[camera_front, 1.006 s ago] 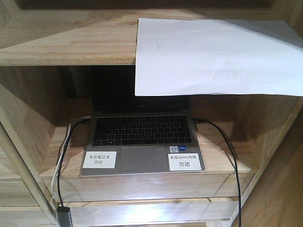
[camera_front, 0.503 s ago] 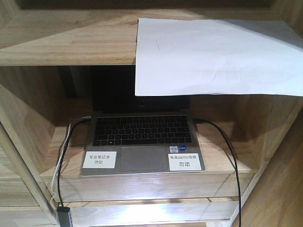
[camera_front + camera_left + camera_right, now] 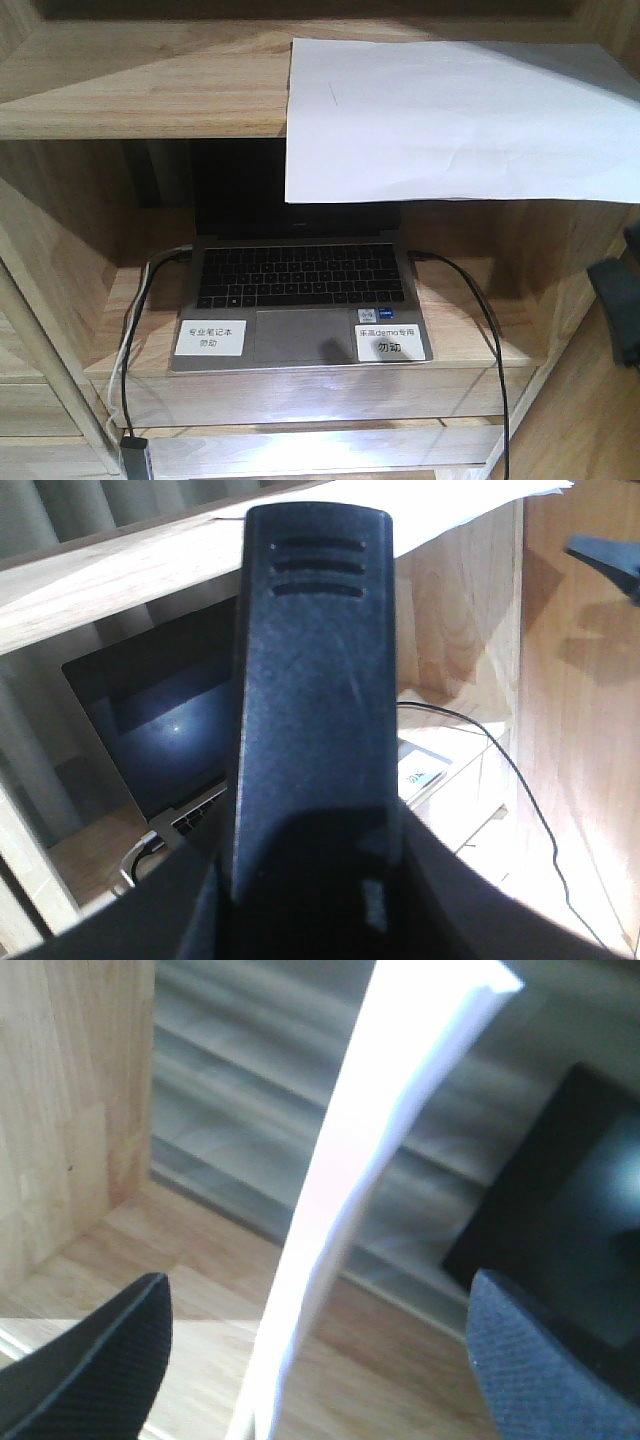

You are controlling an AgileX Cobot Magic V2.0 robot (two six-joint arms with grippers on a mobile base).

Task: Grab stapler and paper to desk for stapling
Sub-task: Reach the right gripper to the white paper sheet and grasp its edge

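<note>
White paper sheet (image 3: 450,120) lies on the wooden shelf (image 3: 140,90), not the worktop.
Your right hand (image 3: 315,1355) is wide open around its edge; your left hand (image 3: 310,910) looks closed on the small black stapler (image 3: 310,680).

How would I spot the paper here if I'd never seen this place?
Find the wooden shelving unit with an open laptop inside. On the board above the laptop lies the paper, overhanging the screen. It is one large white sheet, unlike the two small labels on the laptop.
</note>
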